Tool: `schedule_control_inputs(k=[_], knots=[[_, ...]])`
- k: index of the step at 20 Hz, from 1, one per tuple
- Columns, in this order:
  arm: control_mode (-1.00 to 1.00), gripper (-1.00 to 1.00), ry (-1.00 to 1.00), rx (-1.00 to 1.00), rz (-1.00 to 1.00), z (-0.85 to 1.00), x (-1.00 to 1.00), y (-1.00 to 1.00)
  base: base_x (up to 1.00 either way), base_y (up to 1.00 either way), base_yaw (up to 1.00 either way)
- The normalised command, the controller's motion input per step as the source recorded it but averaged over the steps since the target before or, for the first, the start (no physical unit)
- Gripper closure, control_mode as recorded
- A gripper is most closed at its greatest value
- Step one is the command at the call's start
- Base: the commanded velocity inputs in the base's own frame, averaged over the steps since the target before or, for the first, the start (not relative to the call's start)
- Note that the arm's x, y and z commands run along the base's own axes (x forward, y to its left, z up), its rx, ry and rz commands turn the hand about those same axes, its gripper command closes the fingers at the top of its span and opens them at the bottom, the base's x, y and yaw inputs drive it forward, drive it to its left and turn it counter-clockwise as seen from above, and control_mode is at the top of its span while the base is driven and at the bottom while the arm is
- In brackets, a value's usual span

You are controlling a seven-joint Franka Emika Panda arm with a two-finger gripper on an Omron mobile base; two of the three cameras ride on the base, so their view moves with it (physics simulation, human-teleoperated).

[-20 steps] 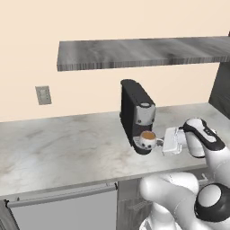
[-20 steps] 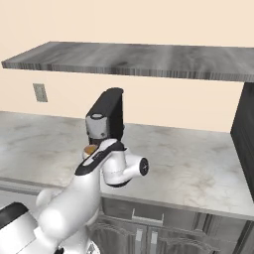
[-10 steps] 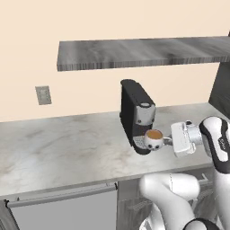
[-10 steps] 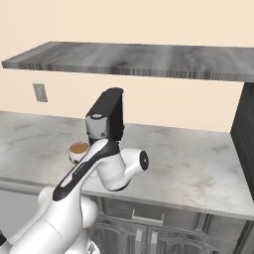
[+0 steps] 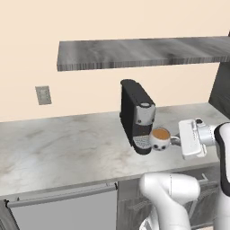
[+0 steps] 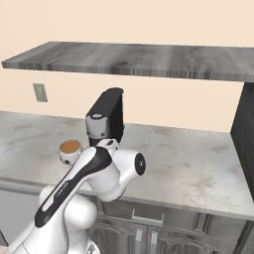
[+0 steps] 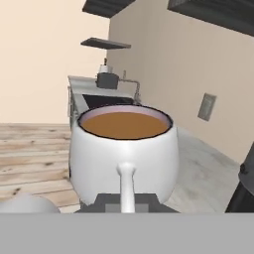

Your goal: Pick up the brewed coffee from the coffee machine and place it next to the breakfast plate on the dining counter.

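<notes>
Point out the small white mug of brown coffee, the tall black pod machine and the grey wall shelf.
Small white mug of brown coffee (image 5: 159, 139), left base view, its side.
Tall black pod machine (image 5: 133, 107), left base view, its black side.
Grey wall shelf (image 6: 149, 59), right base view, its underside.

Even, bright, flat rendered light with no glare. No shadow lies beneath the wall shelf (image 5: 143, 51). Edges are sharp throughout; the mug (image 7: 124, 154) up close shows gentle shading.

Beige wall (image 5: 90, 22) with grey outlet plate (image 5: 43, 95); grey wood-grain floating shelf (image 5: 143, 51) above; grey marbled tabletop (image 5: 58, 143) over grey cabinet fronts (image 5: 63, 211); dark tall cabinet (image 6: 245, 129) at right; plank floor (image 7: 30, 154).
</notes>
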Motion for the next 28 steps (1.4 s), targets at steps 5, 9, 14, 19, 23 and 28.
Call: schedule_control_inputs(k=[5, 9, 14, 19, 23, 28], knots=[[1.0, 1.0, -0.03, 0.0, 0.0, 0.09, -0.08, 0.0, -0.19, 0.05, 0.04], [1.0, 1.0, 0.0, 0.0, 0.0, 0.0, 0.0, 0.0, -0.35, 0.34, 0.29], [1.0, 1.0, 0.0, 0.0, 0.0, 0.0, 0.0, 0.0, -0.32, 0.59, 0.62], [1.0, 1.0, 0.0, 0.0, 0.0, 0.0, 0.0, 0.0, -0.21, 0.67, 0.81], [1.0, 1.0, 0.0, 0.0, 0.0, 0.0, 0.0, 0.0, -0.44, 0.56, 0.93], [1.0, 1.0, 0.0, 0.0, 0.0, 0.0, 0.0, 0.0, -0.46, 0.57, 0.94]])
